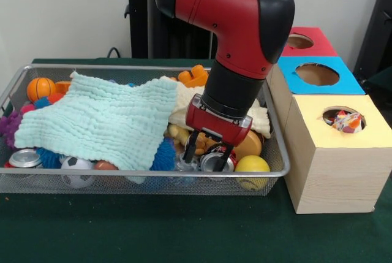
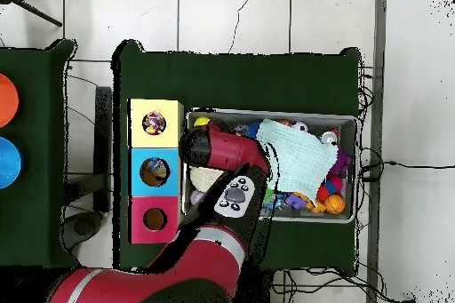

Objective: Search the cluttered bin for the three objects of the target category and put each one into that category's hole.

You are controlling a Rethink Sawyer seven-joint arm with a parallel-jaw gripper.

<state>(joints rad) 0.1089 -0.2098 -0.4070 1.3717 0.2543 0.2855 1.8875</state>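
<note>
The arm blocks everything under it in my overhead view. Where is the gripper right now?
Observer: In the front view the gripper is down inside the bin, right at a drink can.
Operator: What lies next to that can?
Observer: A yellow ball, on the side toward the yellow box.
Operator: Is the can under the cloth?
Observer: No. The pale green cloth ends short of it, and the can's top is bare.

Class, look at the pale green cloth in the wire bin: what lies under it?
Poking out along the pale green cloth's front edge are a silver can, a soccer ball and a spiky blue ball. Whatever sits beneath its middle is covered.
</note>
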